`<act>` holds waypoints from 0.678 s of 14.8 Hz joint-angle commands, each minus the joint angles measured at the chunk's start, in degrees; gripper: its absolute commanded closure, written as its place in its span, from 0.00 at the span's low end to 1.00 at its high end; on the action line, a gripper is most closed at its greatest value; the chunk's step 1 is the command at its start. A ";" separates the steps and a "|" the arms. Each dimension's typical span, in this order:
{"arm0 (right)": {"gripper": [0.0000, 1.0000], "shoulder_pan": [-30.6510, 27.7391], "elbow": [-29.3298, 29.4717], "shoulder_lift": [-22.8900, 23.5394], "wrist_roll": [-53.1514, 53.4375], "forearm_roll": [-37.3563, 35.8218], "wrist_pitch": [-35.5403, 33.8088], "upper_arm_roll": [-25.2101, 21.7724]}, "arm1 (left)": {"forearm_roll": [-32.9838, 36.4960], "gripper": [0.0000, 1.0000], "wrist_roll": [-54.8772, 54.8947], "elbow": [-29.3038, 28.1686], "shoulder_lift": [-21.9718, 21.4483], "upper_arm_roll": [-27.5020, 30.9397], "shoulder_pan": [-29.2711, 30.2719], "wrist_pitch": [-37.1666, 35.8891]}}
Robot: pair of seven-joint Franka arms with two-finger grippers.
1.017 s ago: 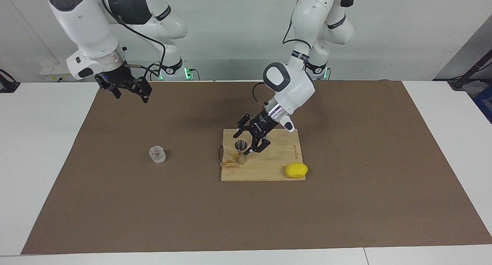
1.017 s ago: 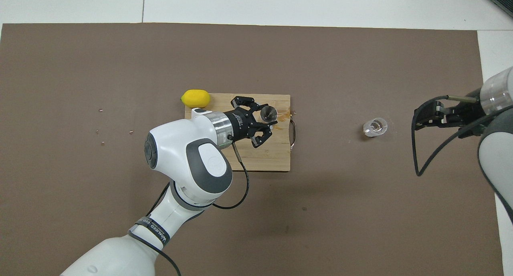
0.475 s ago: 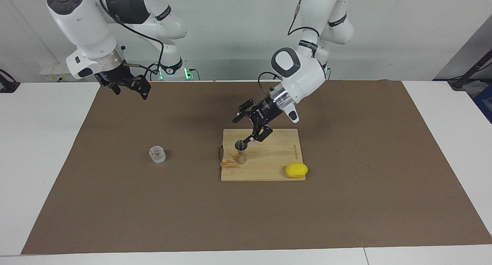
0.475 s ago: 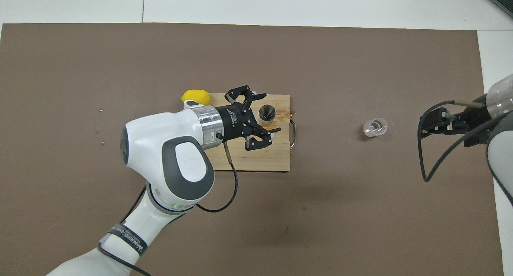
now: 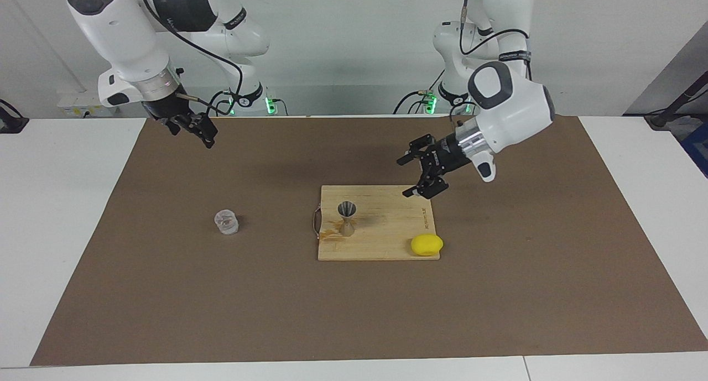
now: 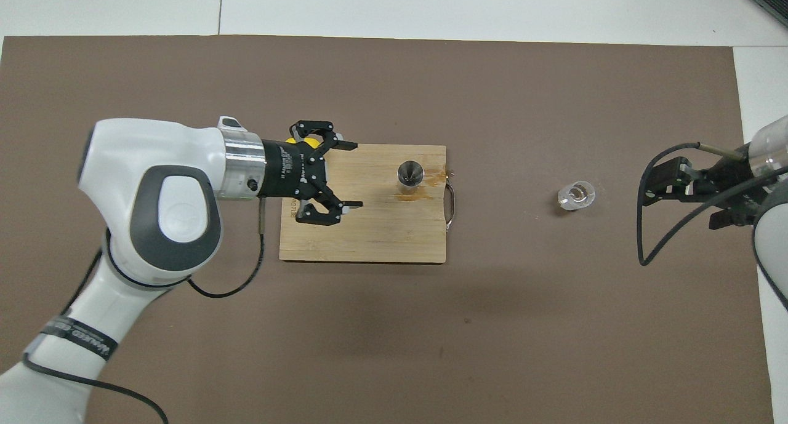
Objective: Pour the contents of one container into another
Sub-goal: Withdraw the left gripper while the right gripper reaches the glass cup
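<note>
Two arms hang over the brown mat point(image 5: 498, 292), both with fingers spread wide and holding nothing. On the wooden cutting board point(image 5: 387, 243), the left gripper point(image 5: 418, 168) hovers over the corner near the lemon point(image 5: 426, 244), apart from the upright metal jigger point(image 5: 347, 218). The right gripper point(image 5: 191, 128) hangs well apart from the clear ribbed glass cup point(image 5: 227, 222).

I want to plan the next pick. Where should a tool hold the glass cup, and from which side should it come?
Grip the cup across its ribbed side wall, about mid-height, coming in level from the right arm's end of the table. It stands upright and alone on the mat, so both sides are free. A side hold probably suits tipping it, and the right tool is open.
</note>
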 commanded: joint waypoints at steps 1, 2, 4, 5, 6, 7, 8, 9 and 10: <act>0.00 -0.84 -0.87 1.59 6.49 1.84 3.59 0.18 | 7.13 0.00 7.96 3.19 0.03 -0.56 4.92 -6.46; 0.00 -1.28 -0.96 2.21 7.12 1.93 4.82 0.09 | 9.94 0.00 11.39 4.16 0.12 -0.56 6.25 -7.43; 0.00 -2.42 -0.79 4.13 9.57 2.72 5.88 0.09 | 14.25 0.00 19.72 5.22 -0.06 -0.47 8.45 -7.53; 0.00 -2.77 -0.70 5.62 12.98 4.55 6.06 0.09 | 16.19 0.00 25.52 5.75 -0.23 -0.47 9.24 -7.44; 0.00 -3.91 -0.70 6.94 15.97 6.74 6.67 0.00 | 17.69 0.00 31.75 6.27 -0.49 -0.38 10.12 -7.35; 0.00 -4.87 -0.70 8.52 18.35 7.98 8.07 0.00 | 20.40 0.00 37.99 6.80 -1.11 -0.38 10.30 -7.01; 0.00 -5.41 -0.70 10.11 20.55 9.21 9.30 0.00 | 24.43 0.00 43.88 6.98 -2.07 -0.38 10.30 -6.65; 0.00 -6.11 -0.70 11.51 22.75 10.44 10.79 0.00 | 28.56 0.00 47.51 7.07 -2.95 -0.38 10.30 -6.13; 0.00 -6.37 -0.70 12.57 24.86 11.50 11.68 0.00 | 32.87 0.00 49.55 7.07 -3.91 -0.38 10.39 -5.69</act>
